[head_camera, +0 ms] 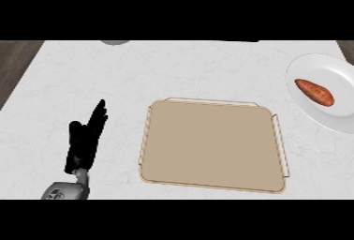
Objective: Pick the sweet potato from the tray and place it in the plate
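An orange-brown sweet potato (314, 92) lies on the white plate (338, 121) at the right edge of the counter. The tan tray (212, 145) sits in the middle with nothing on it. My left hand (84, 143) shows at the lower left, left of the tray, with its fingers straight and pointing up, holding nothing. My right hand does not appear in the head view.
The white marble counter ends in dark wood floor at the far left (14, 61) and the top right corner. A grey round object (114, 42) peeks in at the counter's back edge.
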Robot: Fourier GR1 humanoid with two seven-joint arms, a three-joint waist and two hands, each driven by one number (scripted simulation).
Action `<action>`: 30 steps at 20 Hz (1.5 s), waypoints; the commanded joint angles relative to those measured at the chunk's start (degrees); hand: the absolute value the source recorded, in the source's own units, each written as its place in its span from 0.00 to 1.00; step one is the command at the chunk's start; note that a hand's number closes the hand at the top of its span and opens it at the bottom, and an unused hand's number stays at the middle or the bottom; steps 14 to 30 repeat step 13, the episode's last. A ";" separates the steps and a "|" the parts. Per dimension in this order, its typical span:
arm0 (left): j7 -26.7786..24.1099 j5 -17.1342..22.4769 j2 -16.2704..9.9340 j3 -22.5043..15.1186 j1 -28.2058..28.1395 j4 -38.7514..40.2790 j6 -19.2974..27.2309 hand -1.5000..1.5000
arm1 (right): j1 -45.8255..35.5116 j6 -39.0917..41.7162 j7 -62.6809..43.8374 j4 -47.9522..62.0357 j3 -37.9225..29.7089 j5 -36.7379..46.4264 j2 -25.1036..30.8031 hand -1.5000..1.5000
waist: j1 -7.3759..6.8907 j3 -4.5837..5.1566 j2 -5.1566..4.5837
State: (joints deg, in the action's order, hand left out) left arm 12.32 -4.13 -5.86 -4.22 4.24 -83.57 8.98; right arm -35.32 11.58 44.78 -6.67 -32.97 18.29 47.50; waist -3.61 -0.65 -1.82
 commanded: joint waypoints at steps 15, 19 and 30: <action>0.61 0.07 0.31 0.34 0.57 -0.31 0.23 0.50 | 2.05 -4.56 -2.90 0.45 -2.31 -1.43 2.72 0.00 | -0.72 -0.13 -0.15; 0.61 0.07 0.31 0.34 0.57 -0.31 0.23 0.50 | 2.05 -4.56 -2.90 0.45 -2.31 -1.43 2.72 0.00 | -0.72 -0.13 -0.15; 0.61 0.07 0.31 0.34 0.57 -0.31 0.23 0.50 | 2.05 -4.56 -2.90 0.45 -2.31 -1.43 2.72 0.00 | -0.72 -0.13 -0.15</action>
